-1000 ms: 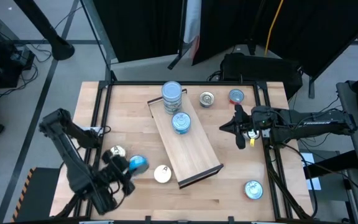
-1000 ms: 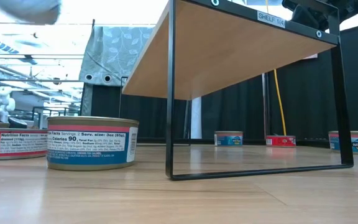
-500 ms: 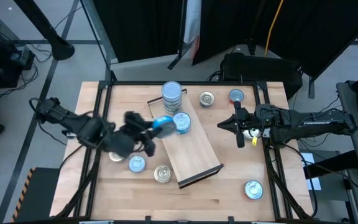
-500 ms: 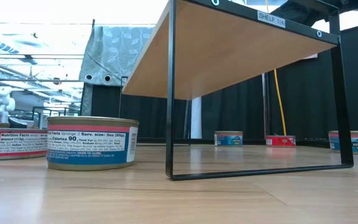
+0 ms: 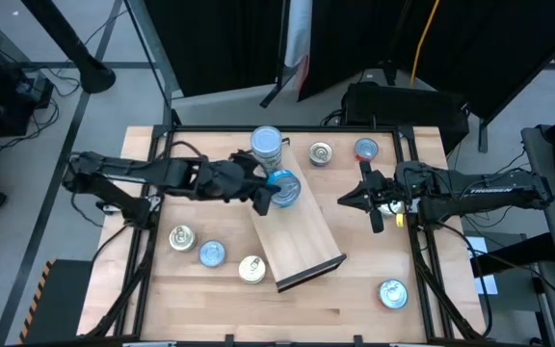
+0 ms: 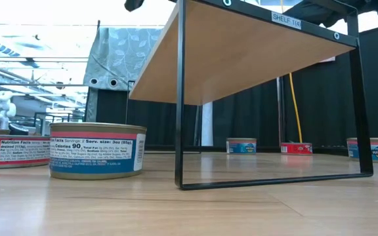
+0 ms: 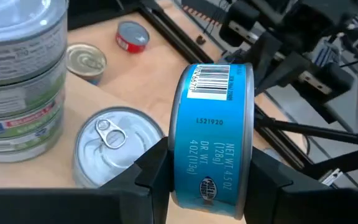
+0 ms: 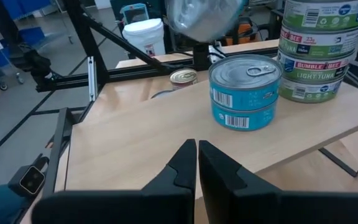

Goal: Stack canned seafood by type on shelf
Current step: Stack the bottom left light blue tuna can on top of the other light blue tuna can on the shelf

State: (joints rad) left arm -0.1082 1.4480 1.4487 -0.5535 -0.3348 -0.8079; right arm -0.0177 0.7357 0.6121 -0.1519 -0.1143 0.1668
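My left gripper [image 5: 270, 193] reaches in from the table's left and is shut on a blue tin [image 7: 213, 137], which hangs over the shelf [image 5: 302, 241]. Just below the tin, two blue tins [image 8: 244, 90] stand stacked on the shelf, the top one silver with a pull tab [image 7: 114, 143]. A taller stack of tins [image 5: 266, 145] stands at the shelf's far end. My right gripper [image 8: 196, 163] is shut, holds nothing, and hovers off the shelf's right side [image 5: 347, 200]. My left gripper pinches the blue tin between its two fingers [image 7: 154, 168], one on each flat end [image 7: 180, 163]. The fingers come slanting down from the table's left. The tin stands on edge, its label band facing the wrist camera, lifted clear above the blue stack.
Three loose tins [image 5: 181, 236], [image 5: 212, 253], [image 5: 251, 270] lie on the table near the shelf's left side. One tin [image 5: 393, 292] sits at the near right, and two [image 5: 321, 152], [image 5: 365, 148] at the far edge. The shelf stands raised on a thin black frame [image 6: 179, 98].
My left gripper has swung from the table's near left corner up and toward the far right, and now hangs over the shelf beside the blue stack. It still carries the blue tin. The wrist has rolled on the way.
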